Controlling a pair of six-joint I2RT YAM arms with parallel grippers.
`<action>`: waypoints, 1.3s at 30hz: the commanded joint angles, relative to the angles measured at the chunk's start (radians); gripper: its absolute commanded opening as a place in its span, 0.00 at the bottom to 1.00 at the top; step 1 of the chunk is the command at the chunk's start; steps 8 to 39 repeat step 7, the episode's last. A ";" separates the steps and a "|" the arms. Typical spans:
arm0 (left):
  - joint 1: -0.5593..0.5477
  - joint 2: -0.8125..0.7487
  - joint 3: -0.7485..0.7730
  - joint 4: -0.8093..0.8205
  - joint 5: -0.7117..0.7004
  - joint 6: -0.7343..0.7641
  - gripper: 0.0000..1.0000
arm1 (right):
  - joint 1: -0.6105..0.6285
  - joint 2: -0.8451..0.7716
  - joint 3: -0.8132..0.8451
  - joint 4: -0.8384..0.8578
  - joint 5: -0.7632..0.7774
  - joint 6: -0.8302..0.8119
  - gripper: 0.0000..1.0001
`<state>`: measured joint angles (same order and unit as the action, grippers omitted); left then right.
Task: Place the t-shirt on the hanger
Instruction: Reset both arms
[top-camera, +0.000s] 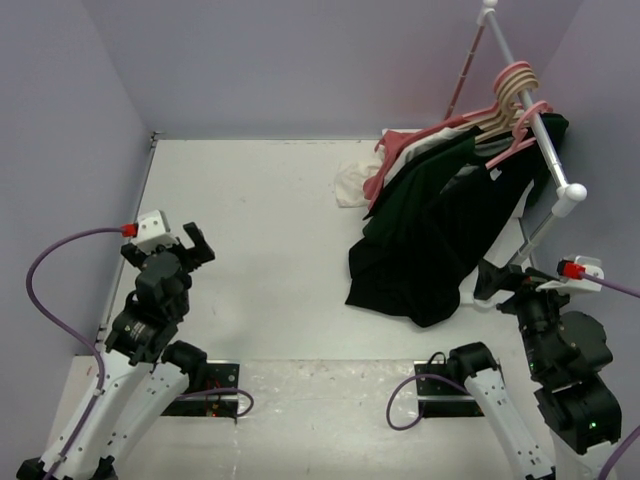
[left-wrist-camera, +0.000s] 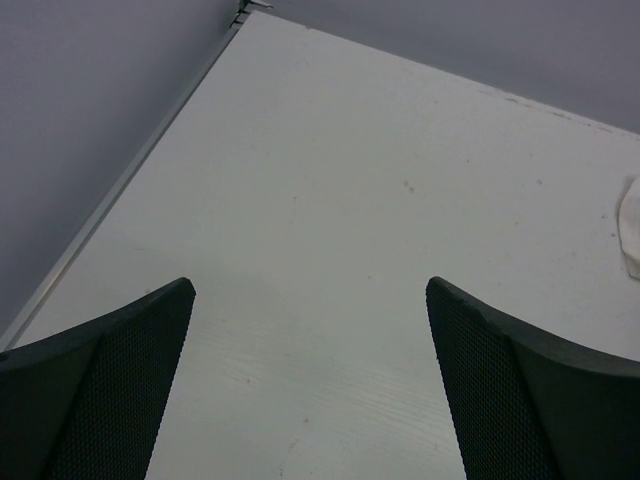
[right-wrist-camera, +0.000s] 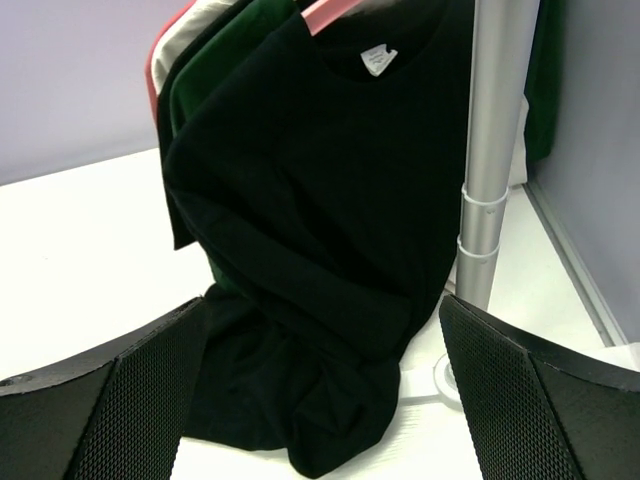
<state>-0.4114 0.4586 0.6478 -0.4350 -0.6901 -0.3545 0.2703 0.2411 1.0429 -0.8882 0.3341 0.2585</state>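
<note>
A white table (top-camera: 270, 250), lavender walls. The t-shirt (top-camera: 430, 250) hangs on the hanger (right-wrist-camera: 328, 12) at two o'clock, collar up, hem trailing toward seven onto the table. Both the right gripper (right-wrist-camera: 322, 305) and the left gripper (left-wrist-camera: 310, 290) are spread wide, empty.

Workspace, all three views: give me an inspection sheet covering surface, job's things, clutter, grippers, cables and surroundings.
Surface: white table, bare before the left arm, faint specks.
Job's things: black t-shirt hangs on the pink hanger on the rack, lower part heaped on the table.
Clutter: dark green shirt, pink garment and cream hangers on the same rack; white cloth lying beside them.
Grippers: left gripper open, empty, over bare table; right gripper open, empty, facing the t-shirt, apart from it.
Cables: purple cables loop from each arm.
Surroundings: lilac walls on three sides.
</note>
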 joint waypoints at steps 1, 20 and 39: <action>0.008 -0.003 -0.012 0.038 -0.012 0.011 1.00 | 0.003 -0.006 -0.017 0.035 0.039 -0.028 0.99; 0.008 -0.008 -0.020 0.043 -0.006 0.014 1.00 | 0.003 0.002 -0.017 0.044 0.040 -0.026 0.99; 0.008 -0.008 -0.020 0.043 -0.006 0.014 1.00 | 0.003 0.002 -0.017 0.044 0.040 -0.026 0.99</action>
